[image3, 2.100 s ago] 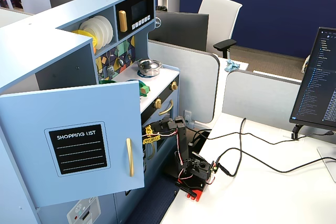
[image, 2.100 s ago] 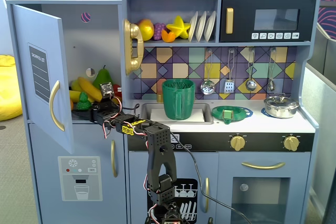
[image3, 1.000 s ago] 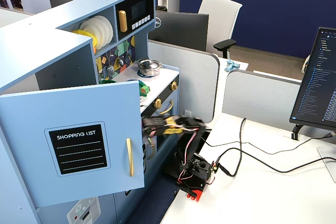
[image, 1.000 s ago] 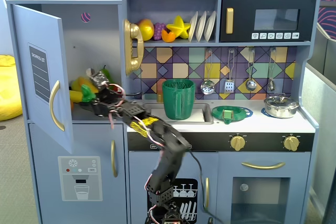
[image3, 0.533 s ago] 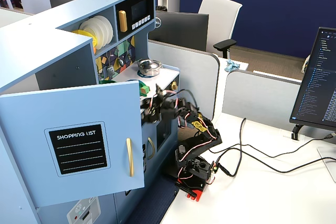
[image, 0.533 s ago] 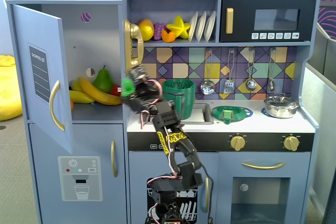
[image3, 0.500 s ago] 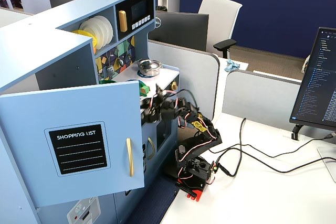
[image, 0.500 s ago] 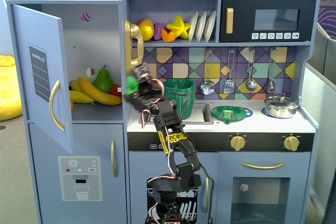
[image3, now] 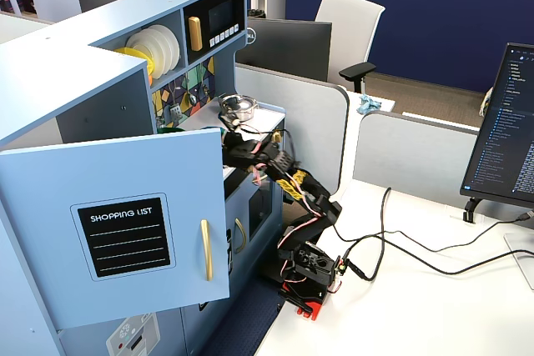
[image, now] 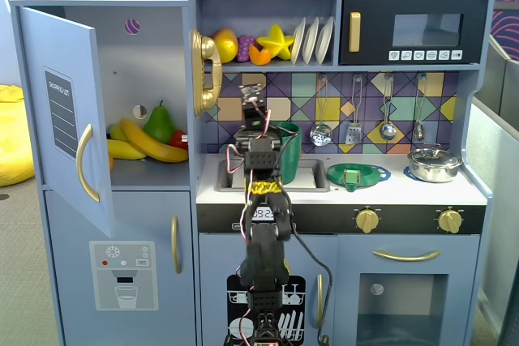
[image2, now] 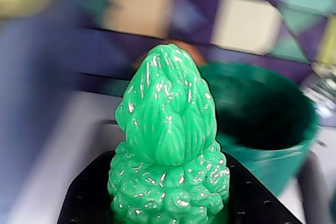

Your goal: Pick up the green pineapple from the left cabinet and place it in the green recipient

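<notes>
Gripper (image2: pixel 170 219) closed on green pineapple (image2: pixel 169 145), held over the sink area just beside green recipient (image2: pixel 262 129).

Wrist view: pineapple upright between the black jaws, crown up, body gripped low; the dark-green cup sits right behind it to the right, opening toward camera, inside looks empty as far as visible, blurry. In a fixed view the arm (image: pixel 263 200) reaches up in front of the sink (image: pixel 312 174), cup (image: pixel 289 142) standing at the sink, partly hidden by the arm. Left cabinet (image: pixel 154 62) door (image: pixel 61 111) swung open; the shelf inside holds bananas (image: pixel 150 142), a green pear (image: pixel 160 124) and a red piece behind. Green strainer dish (image: pixel 357 174) and silver pot (image: pixel 434 164) on the counter right of the sink. Top shelf holds toy fruit (image: pixel 251 44) and plates (image: pixel 312 40).
</notes>
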